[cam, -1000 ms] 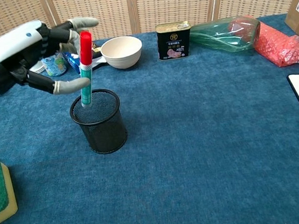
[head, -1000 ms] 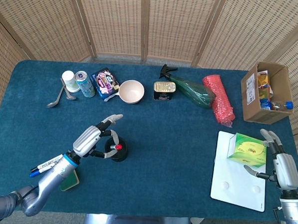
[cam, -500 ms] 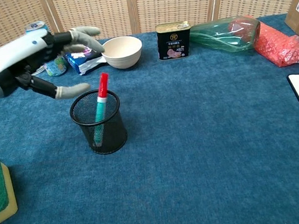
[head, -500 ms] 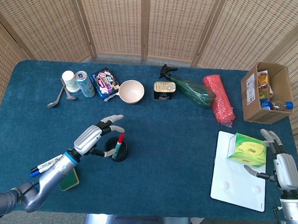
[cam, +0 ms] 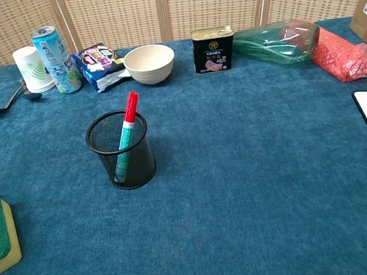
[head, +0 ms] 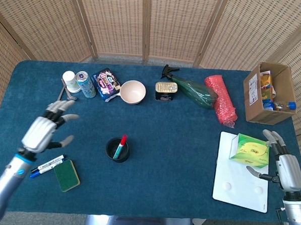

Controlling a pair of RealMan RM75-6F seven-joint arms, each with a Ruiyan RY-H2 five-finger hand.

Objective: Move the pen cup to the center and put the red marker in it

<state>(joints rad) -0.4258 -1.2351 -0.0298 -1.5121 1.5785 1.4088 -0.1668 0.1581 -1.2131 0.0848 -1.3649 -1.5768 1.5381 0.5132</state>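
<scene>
The pen cup stands upright on the surface, the red marker leaning inside it. My left robot hand, well left of the cup, is spread and empty. My right robot hand, far right, likewise holds nothing.

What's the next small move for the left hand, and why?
Probably just retract to rest. The red marker leans inside the pen cup mid-table, and the left hand hangs empty off to the side, fingers spread. Nothing looks undone.
</scene>
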